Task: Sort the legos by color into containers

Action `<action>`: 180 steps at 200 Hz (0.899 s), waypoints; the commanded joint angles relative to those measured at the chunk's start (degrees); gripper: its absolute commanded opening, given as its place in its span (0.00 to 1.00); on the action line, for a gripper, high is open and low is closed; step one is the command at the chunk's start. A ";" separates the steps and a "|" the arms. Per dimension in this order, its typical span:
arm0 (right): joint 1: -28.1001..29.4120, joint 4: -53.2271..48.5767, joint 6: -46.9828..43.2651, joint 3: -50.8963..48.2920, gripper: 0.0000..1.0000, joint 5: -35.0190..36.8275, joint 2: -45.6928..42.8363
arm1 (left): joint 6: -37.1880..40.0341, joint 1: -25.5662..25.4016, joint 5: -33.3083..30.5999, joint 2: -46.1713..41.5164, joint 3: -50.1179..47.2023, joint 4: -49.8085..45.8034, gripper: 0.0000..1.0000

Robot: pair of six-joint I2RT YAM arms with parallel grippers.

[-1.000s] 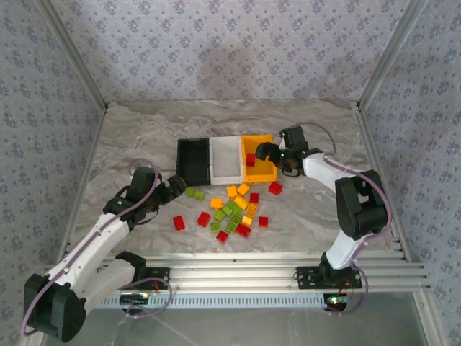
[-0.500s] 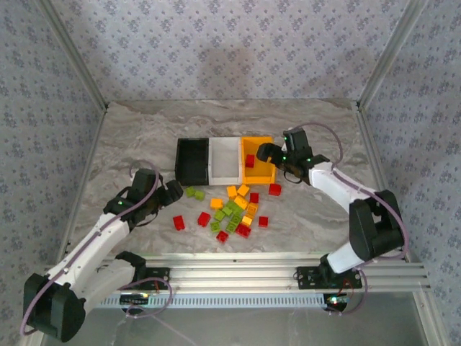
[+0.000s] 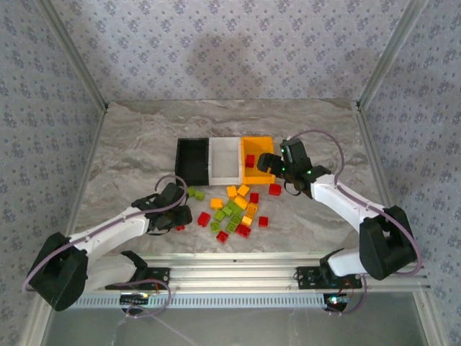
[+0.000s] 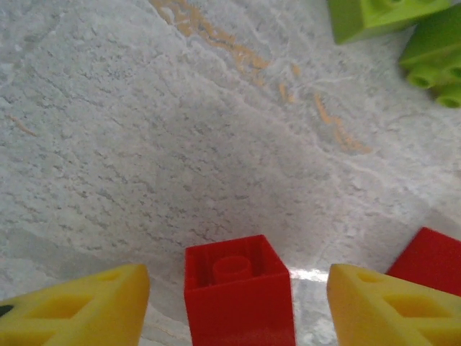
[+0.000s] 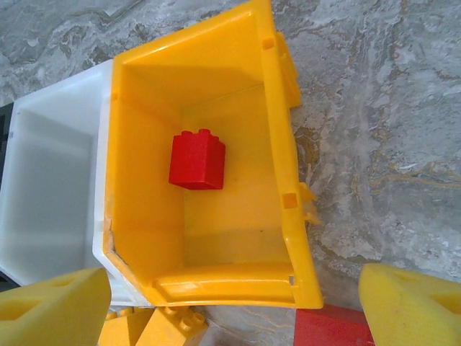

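Reaching low over the grey marbled table top [image 4: 180, 144], the left gripper [image 4: 234, 285] stands with its two yellow fingers [image 4: 86, 310] on either side of a small red square plastic brick [image 4: 238, 306], which lies to the left of the brick heap. A gap shows on each side, so the claw is released and grasps nothing yet. I judge that the step in hand is picking up this red brick. The next move calls for shutting the fingers squarely on its side walls, then carrying it far and right to the orange open plastic bin [image 5: 281, 144], where one other red brick [image 5: 197, 160] lies. The right gripper [image 5: 230, 288] hovers over the near rim of that bin, spread wide and empty. The white bin [image 5: 50, 180] and the black bin [image 3: 193, 160] stand to its left, and the heap of red, orange-yellow and lime green bricks [image 3: 234, 209] waits on the near side of the bins, unsorted.
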 commanded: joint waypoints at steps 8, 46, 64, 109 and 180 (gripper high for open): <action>-0.07 -1.19 -0.37 -1.06 0.91 2.32 -3.59 | -0.63 -0.21 -0.69 2.34 -0.64 -0.06 0.56; -0.52 -1.91 -0.37 -1.40 0.91 3.52 -4.79 | -0.13 -0.76 -0.22 2.21 -0.07 -0.46 0.37; -0.79 -2.13 -0.37 -1.65 0.91 3.74 -5.28 | -0.16 -1.21 0.05 1.46 0.18 -1.30 0.30; -1.52 -2.58 1.87 -3.95 0.91 5.05 -7.36 | 1.09 -2.47 1.49 0.26 6.68 -0.48 0.23; -2.98 -5.11 5.25 -11.59 0.91 6.99 -13.00 | 10.18 -5.97 0.87 29.82 44.81 4.47 0.19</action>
